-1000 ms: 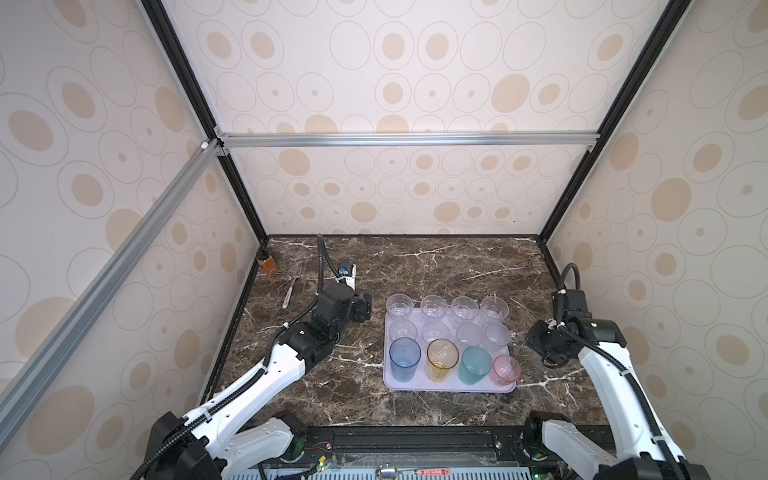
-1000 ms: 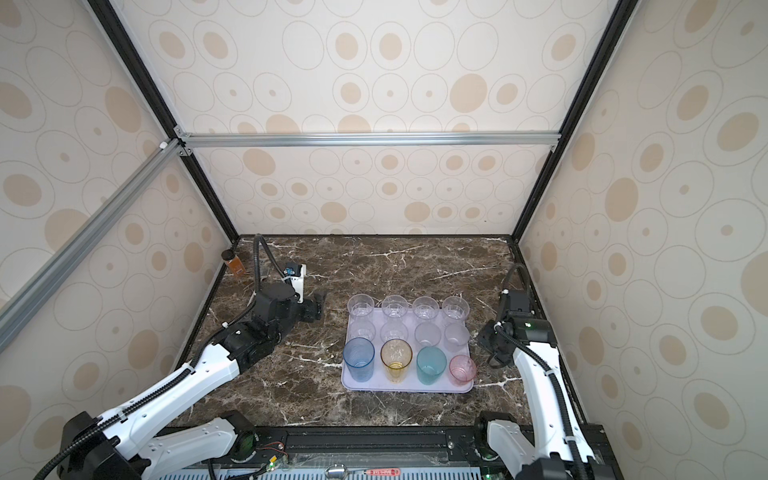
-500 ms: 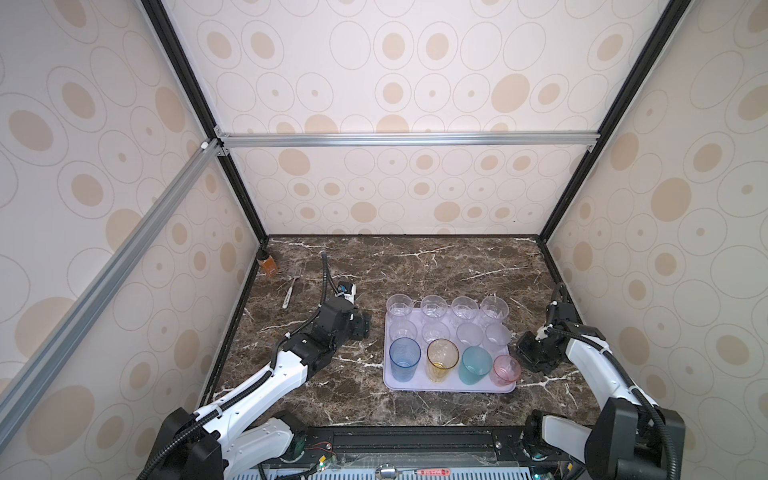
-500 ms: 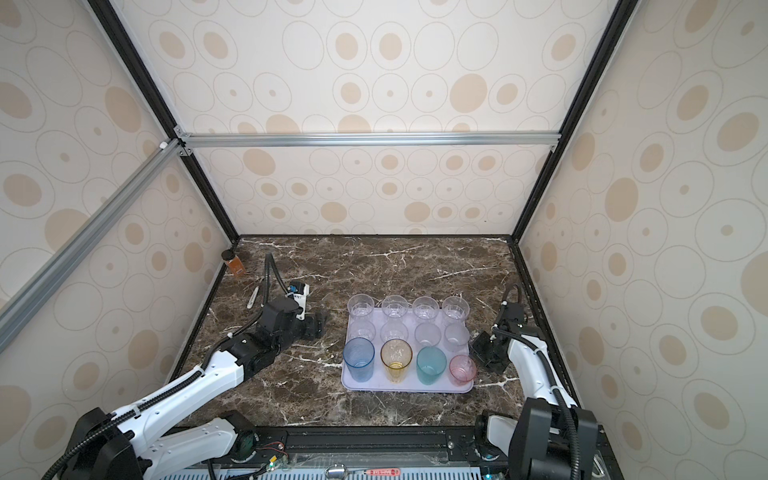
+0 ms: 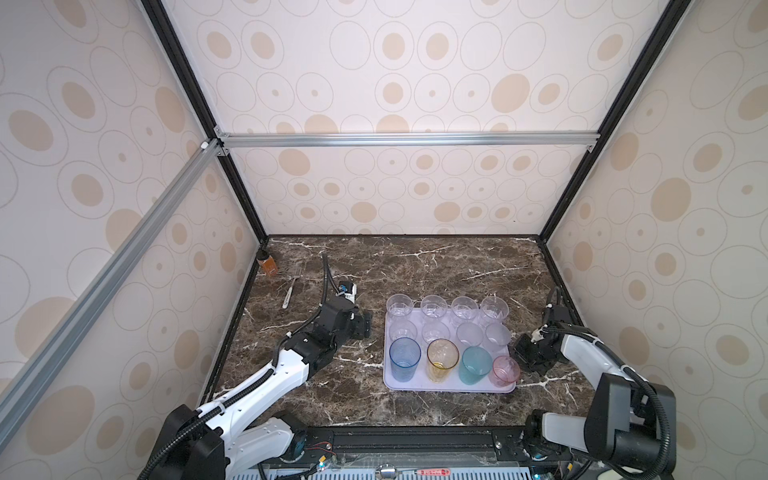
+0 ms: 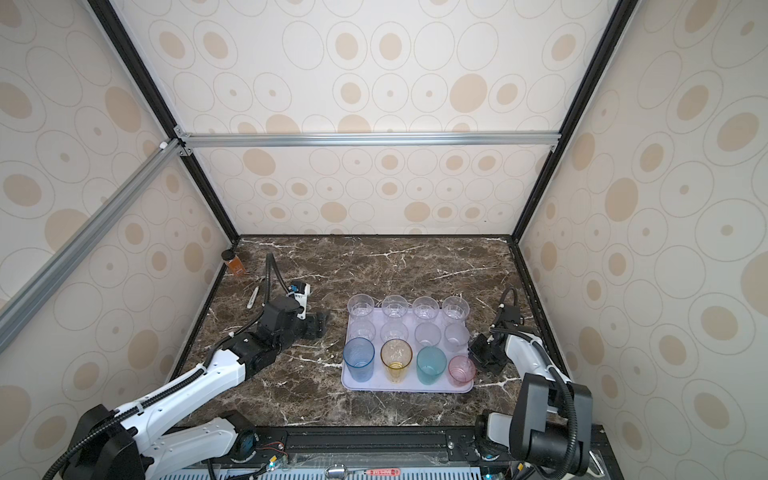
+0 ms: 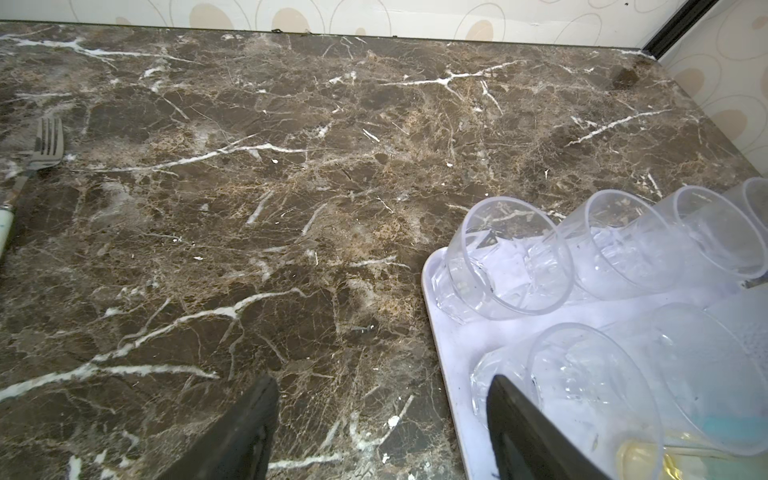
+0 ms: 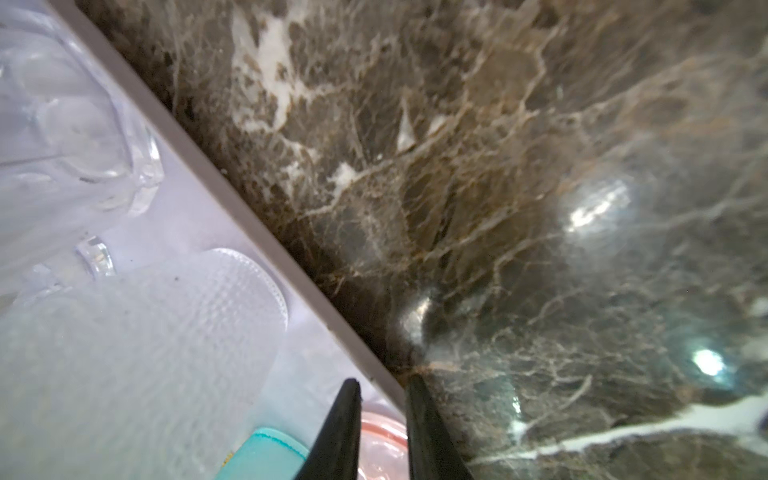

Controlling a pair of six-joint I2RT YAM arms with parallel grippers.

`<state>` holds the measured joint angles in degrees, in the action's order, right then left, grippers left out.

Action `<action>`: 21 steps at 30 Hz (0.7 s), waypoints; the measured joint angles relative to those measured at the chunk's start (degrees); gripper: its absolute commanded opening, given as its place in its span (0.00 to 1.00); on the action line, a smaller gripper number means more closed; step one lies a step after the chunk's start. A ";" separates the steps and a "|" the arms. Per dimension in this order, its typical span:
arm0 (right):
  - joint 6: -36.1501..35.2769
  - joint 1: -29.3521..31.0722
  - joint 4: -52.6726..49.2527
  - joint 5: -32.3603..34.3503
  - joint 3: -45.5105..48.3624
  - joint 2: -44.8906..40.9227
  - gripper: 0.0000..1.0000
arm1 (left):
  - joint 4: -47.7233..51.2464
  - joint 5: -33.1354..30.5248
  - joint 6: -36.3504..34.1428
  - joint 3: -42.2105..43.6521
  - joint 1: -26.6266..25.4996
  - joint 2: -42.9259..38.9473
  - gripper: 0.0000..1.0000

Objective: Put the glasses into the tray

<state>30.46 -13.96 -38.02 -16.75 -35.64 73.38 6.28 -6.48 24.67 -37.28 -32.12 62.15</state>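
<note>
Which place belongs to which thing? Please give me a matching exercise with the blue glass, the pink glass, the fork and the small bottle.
Things: 1 blue glass; 2 pink glass; 3 fork; 4 small bottle.
Places: A far left corner of the table; B front right corner of the tray; C front left corner of the tray; D lying flat on the table.
Pairs: 1-C, 2-B, 3-D, 4-A.

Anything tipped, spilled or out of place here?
Nothing stands out: all twelve glasses stand upright in the tray, three rows of four, none tipped. A fork and small amber bottle sit off it, far left.
</note>
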 measured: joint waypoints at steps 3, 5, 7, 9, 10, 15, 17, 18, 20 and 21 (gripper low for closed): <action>-0.24 0.00 0.90 -0.35 0.31 0.94 0.19 | -0.09 0.00 0.00 0.00 0.00 0.00 0.78; -0.59 0.00 1.22 -0.70 0.31 1.38 0.17 | -0.17 0.00 0.00 0.00 0.00 0.02 0.78; -1.22 0.00 1.44 -0.87 0.31 1.49 0.14 | -0.22 0.00 0.00 -0.02 0.00 0.11 0.78; -1.99 0.00 1.68 -1.14 0.31 1.55 0.10 | -0.22 0.00 0.00 -0.04 0.00 0.22 0.78; -2.67 0.00 1.84 -1.25 0.31 1.57 0.08 | -0.24 0.00 0.00 -0.04 0.00 0.28 0.78; -3.63 -0.28 2.10 -1.90 0.42 1.73 0.05 | -0.24 -0.02 0.00 -0.09 0.00 0.35 0.78; -3.63 -0.33 2.38 -2.12 0.66 1.55 0.03 | -0.28 -0.02 0.00 -0.24 0.00 0.59 0.78; -3.61 -0.33 2.51 -2.12 0.83 1.36 0.02 | -0.35 -0.02 0.02 -0.28 0.00 0.72 0.78; -3.48 -0.26 3.08 -2.14 1.33 0.76 0.02 | -0.42 -0.02 0.02 -0.28 0.00 0.94 0.78; -3.32 -0.15 3.32 -2.10 1.57 0.50 0.02 | -0.44 -0.02 0.02 -0.33 0.00 1.03 0.78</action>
<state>27.14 -14.11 -34.70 -18.85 -34.06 73.89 5.85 -6.50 24.69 -37.60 -32.12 63.18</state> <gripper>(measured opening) 0.104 0.781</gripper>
